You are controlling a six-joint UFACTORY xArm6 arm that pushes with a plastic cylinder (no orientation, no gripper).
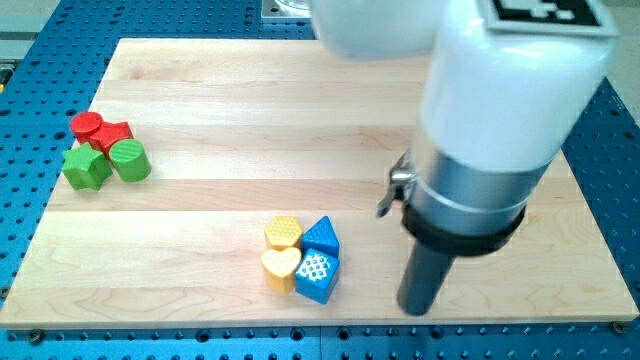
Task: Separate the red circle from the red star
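The red circle (86, 125) sits at the view's left on the wooden board (250, 100). It touches the red star (113, 134) just to its right. A green star (86, 168) and a green circle (130, 160) lie right below them, all four in one tight cluster. My tip (414, 310) is near the board's bottom edge at the view's right, far from the red blocks, to the right of the yellow and blue group.
A yellow hexagon (284, 233), a yellow heart (281, 268), a blue triangle (322, 237) and a blue dotted block (316, 275) sit clustered at bottom centre. The white arm body (500, 90) covers the upper right. Blue perforated table (30, 90) surrounds the board.
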